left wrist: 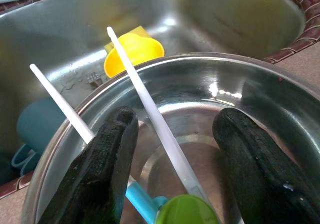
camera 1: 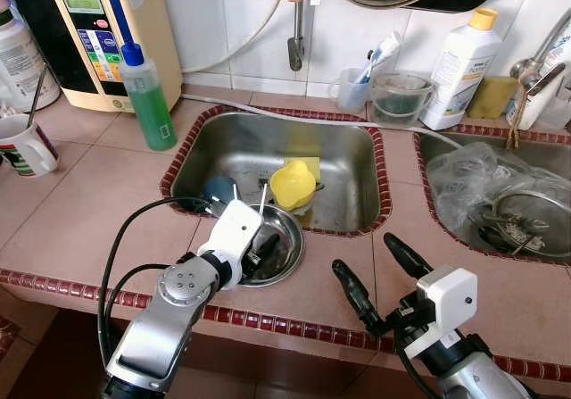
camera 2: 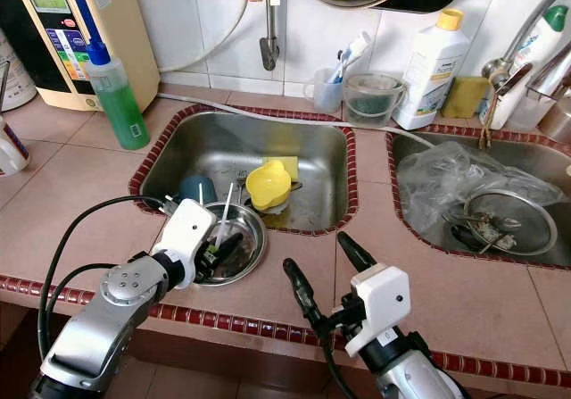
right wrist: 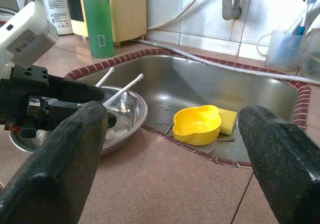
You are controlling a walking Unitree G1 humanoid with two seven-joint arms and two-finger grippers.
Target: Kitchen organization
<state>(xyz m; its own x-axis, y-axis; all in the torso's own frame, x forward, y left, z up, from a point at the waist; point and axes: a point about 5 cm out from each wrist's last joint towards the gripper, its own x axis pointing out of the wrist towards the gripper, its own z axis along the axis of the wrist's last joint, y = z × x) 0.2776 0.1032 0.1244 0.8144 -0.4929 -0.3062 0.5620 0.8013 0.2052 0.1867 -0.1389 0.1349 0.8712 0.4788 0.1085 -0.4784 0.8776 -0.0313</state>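
Observation:
A steel bowl [camera 1: 297, 243] sits on the counter at the front edge of the left sink [camera 1: 357, 149]. It holds two white-handled utensils [left wrist: 145, 98] with a green and a blue end. My left gripper [left wrist: 172, 116] reaches into the bowl; its fingers [left wrist: 107, 154] are open on either side of one white handle without pinching it. In the sink lie a yellow bowl [camera 1: 293, 185], a yellow sponge [camera 1: 310, 163] and a blue cup [camera 1: 219, 190]. My right gripper [camera 1: 364, 251] hovers open over the counter, right of the steel bowl, with nothing in it.
A green soap bottle [camera 1: 147, 95], a cream water purifier [camera 1: 103, 33] and a mug [camera 1: 22, 145] stand at the left. A toothbrush cup [camera 1: 357, 87], a clear tub [camera 1: 400, 100] and a white bottle [camera 1: 459, 69] line the back. The right sink [camera 1: 428, 149] holds a plastic bag and a strainer.

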